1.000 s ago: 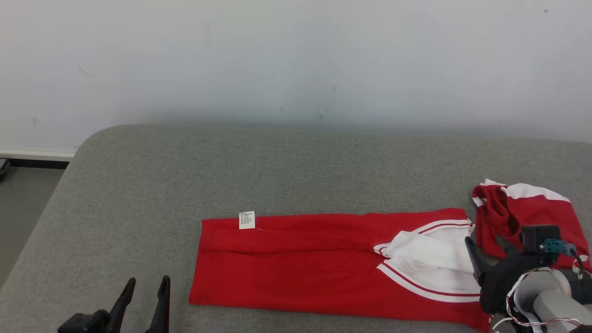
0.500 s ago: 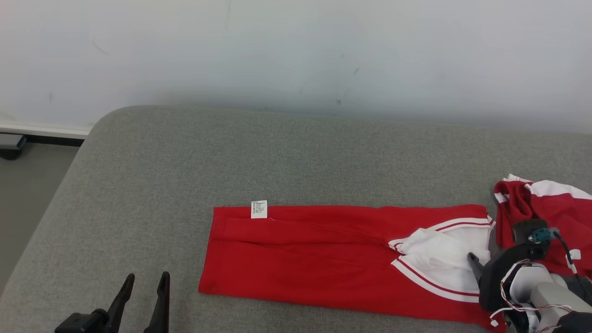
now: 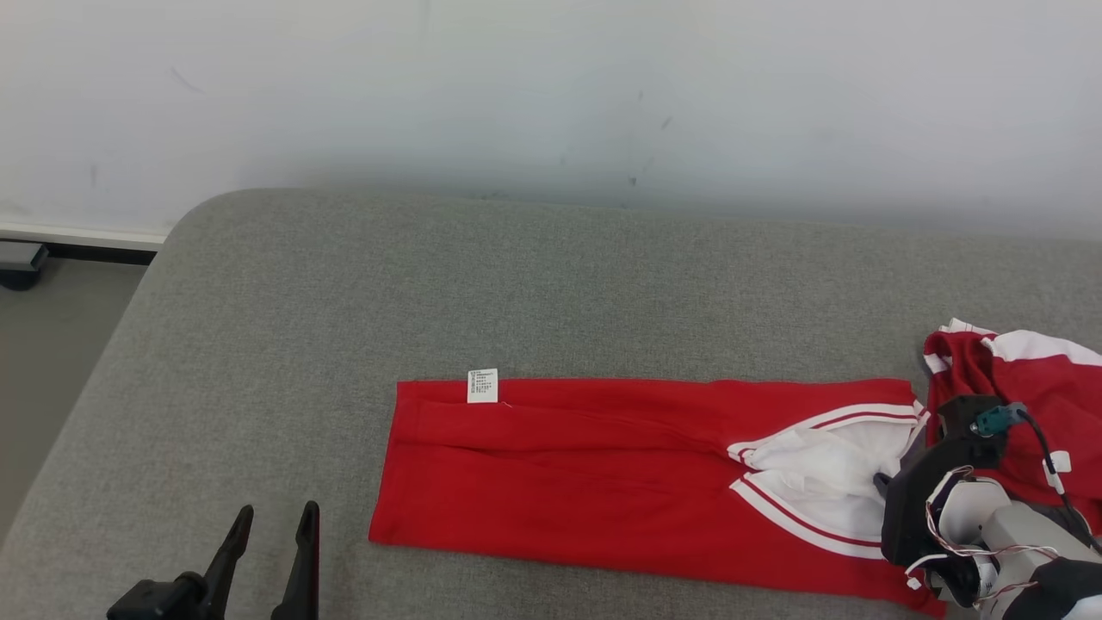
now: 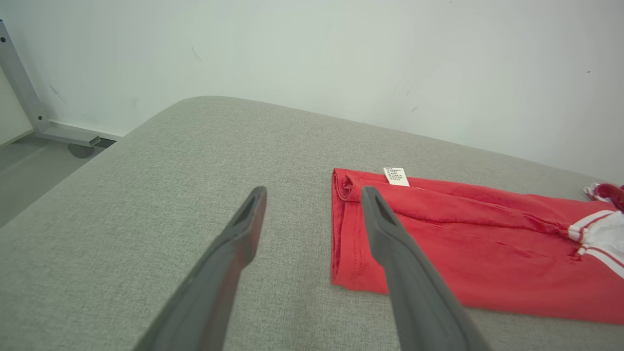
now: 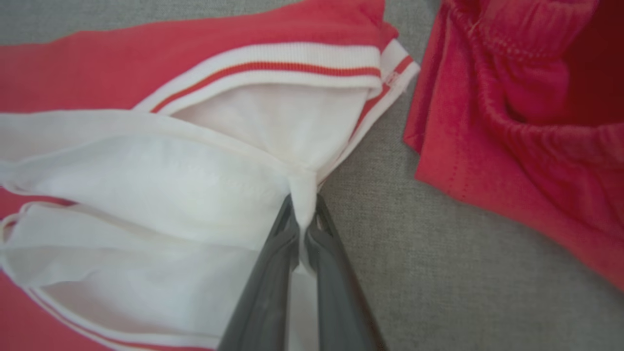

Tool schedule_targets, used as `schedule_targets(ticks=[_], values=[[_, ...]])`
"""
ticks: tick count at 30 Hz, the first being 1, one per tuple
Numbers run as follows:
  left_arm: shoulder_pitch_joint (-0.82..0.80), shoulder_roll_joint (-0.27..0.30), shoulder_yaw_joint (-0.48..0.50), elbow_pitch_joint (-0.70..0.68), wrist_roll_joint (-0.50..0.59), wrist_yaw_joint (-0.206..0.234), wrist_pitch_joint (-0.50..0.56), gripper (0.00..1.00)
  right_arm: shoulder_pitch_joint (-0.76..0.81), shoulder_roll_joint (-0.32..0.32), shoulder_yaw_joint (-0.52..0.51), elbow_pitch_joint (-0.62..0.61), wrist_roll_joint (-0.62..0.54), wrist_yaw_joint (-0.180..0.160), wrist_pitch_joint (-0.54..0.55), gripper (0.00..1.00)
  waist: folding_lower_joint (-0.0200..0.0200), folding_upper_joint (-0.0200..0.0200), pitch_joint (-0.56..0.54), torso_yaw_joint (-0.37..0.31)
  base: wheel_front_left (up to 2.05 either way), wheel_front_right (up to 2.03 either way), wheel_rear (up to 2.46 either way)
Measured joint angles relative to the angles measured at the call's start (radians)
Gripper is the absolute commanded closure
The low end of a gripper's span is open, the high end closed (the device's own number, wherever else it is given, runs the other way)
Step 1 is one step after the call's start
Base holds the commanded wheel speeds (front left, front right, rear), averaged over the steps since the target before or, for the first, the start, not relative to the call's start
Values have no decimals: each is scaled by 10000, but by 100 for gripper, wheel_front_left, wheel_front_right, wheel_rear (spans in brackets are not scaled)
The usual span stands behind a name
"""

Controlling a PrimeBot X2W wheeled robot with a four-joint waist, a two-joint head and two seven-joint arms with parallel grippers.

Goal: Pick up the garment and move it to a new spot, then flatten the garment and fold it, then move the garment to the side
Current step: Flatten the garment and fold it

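The garment (image 3: 603, 474) is red with white striped trim and lies as a long flat strip on the grey cushion (image 3: 516, 284). A white label (image 3: 482, 385) sits at its far left corner. At its right end, white inner fabric (image 5: 146, 185) spills out. My right gripper (image 5: 302, 207) is shut on a pinch of that white fabric at its right edge; in the head view the right gripper (image 3: 885, 482) sits low over that end. My left gripper (image 3: 275, 514) hovers open near the front left, left of the garment (image 4: 463, 243), with nothing between the fingers of the left gripper (image 4: 314, 195).
A second red-and-white cloth heap (image 3: 1024, 387) lies just right of the garment, a strip of bare cushion between them (image 5: 380, 161). The cushion's rounded left edge drops to the floor (image 3: 43, 362). A white wall (image 3: 551, 95) runs behind.
The right gripper has gone from open to shut, pinching the white fabric at the garment's right end. The head camera shifted slightly. The left gripper stayed put and open.
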Motion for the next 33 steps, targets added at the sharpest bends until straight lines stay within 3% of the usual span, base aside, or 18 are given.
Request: schedule_targets(ticks=[21, 24, 33], values=[[22, -207, 65, 153, 27, 2, 0, 0, -629, -196, 136, 73, -232, 646, -472, 100, -1, 1, -242, -235, 0, 0, 0], [70, -209, 81, 182, 25, 2, 0, 0, -630, 96, 21, -416, 94, 880, -502, 100, -1, 1, -307, -308, 0, 0, 0], [78, -410, -15, 314, 27, 12, 0, 0, -701, 543, 282, -1735, 554, 1095, -2, 100, -1, 0, -530, -428, 0, 0, 0]])
